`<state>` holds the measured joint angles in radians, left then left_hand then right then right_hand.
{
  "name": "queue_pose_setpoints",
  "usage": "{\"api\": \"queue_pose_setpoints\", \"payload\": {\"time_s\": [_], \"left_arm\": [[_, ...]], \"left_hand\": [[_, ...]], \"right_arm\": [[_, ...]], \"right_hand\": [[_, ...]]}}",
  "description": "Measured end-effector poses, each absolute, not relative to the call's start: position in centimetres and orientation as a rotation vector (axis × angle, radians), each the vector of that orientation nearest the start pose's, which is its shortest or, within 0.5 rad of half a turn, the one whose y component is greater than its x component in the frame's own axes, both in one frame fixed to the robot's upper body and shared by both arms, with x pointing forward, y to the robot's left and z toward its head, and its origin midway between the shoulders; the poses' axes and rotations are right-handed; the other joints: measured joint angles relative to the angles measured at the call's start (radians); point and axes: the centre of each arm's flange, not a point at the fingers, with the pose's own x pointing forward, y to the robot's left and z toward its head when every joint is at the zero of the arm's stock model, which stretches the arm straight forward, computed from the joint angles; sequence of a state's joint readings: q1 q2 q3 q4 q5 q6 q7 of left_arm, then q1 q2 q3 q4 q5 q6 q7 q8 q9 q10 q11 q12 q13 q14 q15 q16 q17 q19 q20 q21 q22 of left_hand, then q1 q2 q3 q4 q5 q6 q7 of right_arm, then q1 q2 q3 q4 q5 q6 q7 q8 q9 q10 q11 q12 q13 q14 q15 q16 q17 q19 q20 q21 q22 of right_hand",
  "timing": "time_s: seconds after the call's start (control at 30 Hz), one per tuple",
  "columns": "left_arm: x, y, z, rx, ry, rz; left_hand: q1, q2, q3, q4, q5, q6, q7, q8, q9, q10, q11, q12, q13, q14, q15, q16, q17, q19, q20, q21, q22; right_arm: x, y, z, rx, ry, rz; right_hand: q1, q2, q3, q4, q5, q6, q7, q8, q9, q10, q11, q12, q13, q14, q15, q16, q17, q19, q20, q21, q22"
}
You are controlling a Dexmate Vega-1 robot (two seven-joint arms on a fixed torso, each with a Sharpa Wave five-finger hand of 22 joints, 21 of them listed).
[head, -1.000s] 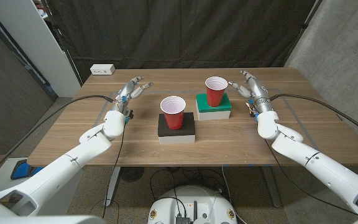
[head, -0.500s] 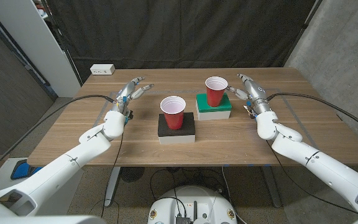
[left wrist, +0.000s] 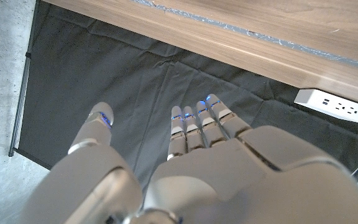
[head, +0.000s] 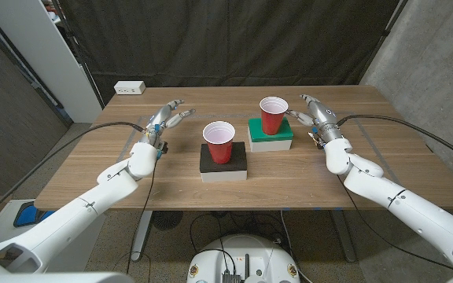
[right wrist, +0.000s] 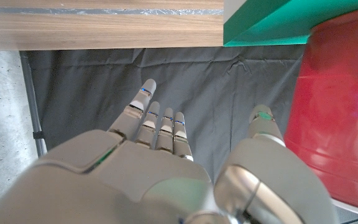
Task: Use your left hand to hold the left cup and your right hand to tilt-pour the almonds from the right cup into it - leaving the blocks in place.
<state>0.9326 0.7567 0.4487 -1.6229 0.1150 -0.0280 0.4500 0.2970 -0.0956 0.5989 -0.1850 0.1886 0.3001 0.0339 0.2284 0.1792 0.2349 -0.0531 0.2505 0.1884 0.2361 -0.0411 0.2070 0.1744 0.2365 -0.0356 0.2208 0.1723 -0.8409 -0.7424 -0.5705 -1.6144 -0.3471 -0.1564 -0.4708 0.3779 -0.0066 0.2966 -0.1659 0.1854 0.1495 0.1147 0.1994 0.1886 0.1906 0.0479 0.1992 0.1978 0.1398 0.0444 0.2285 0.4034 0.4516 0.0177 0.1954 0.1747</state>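
The left red cup (head: 219,141) stands upright on a black-topped block (head: 224,162) near the table's middle. The right red cup (head: 273,115) (right wrist: 337,112) stands upright on a green-topped block (head: 270,133) (right wrist: 272,25) behind it. What the cups hold cannot be seen. My left hand (head: 166,118) (left wrist: 185,168) hovers left of the left cup, well apart, its fingers spread and holding nothing. My right hand (head: 315,112) (right wrist: 166,162) is just right of the right cup, fingers apart; its thumb lies close beside the cup's wall, and I cannot tell whether it touches.
A white power strip (head: 130,88) (left wrist: 327,104) lies at the table's far left corner. The wooden table (head: 368,169) has bare room in front and at both sides. A dark curtain hangs behind, and a white cabinet stands at the far left.
My right hand has edged a little closer to the right cup. The left hand has barely shifted. Cups and blocks have not moved.
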Motion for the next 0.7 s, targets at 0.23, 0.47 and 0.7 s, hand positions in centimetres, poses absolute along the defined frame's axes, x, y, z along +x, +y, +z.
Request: {"api": "queue_pose_setpoints", "payload": {"time_s": [0.23, 0.47, 0.7], "left_arm": [[59.2, 30.2, -1.7, 0.808, -0.723, 0.217], [58.7, 30.1, -1.8, 0.793, -0.737, 0.207], [57.7, 30.2, -2.8, 0.777, -0.737, 0.191]], "left_hand": [[0.005, -0.003, 0.000, 0.000, 0.000, 0.000, 0.000, 0.000, 0.000, 0.000, 0.000, 0.000, 0.000, 0.000, 0.000, 0.000, 0.000, 0.005, -0.005, 0.000, 0.000], [0.009, -0.007, 0.003, 0.003, 0.000, 0.005, 0.005, 0.000, 0.000, 0.000, 0.000, 0.000, 0.000, 0.000, 0.000, 0.000, 0.000, 0.005, -0.005, 0.000, 0.002], [0.014, -0.001, 0.003, 0.003, 0.000, 0.005, 0.005, -0.008, 0.000, 0.005, 0.004, -0.007, 0.000, 0.000, 0.000, -0.002, 0.000, 0.005, -0.005, 0.000, 0.003]], "right_arm": [[61.3, -27.3, -0.7, -1.087, -0.698, -0.311], [61.3, -27.2, -0.7, -1.087, -0.697, -0.310], [61.4, -27.4, -0.9, -1.075, -0.691, -0.305]], "right_hand": [[0.008, 0.008, 0.000, 0.000, 0.000, 0.000, 0.000, 0.000, 0.000, 0.000, 0.000, 0.000, 0.000, 0.000, 0.000, 0.000, 0.000, 0.000, 0.000, 0.000, 0.000], [0.012, 0.012, 0.004, 0.004, 0.000, 0.000, 0.000, 0.000, 0.000, 0.000, 0.000, 0.000, 0.000, 0.000, 0.000, 0.000, 0.000, 0.000, 0.000, 0.000, 0.000], [0.017, 0.010, 0.004, 0.004, 0.000, 0.000, 0.000, 0.002, 0.000, 0.004, 0.004, 0.000, 0.000, 0.000, 0.000, 0.000, 0.000, 0.000, 0.000, 0.000, 0.000]]}}
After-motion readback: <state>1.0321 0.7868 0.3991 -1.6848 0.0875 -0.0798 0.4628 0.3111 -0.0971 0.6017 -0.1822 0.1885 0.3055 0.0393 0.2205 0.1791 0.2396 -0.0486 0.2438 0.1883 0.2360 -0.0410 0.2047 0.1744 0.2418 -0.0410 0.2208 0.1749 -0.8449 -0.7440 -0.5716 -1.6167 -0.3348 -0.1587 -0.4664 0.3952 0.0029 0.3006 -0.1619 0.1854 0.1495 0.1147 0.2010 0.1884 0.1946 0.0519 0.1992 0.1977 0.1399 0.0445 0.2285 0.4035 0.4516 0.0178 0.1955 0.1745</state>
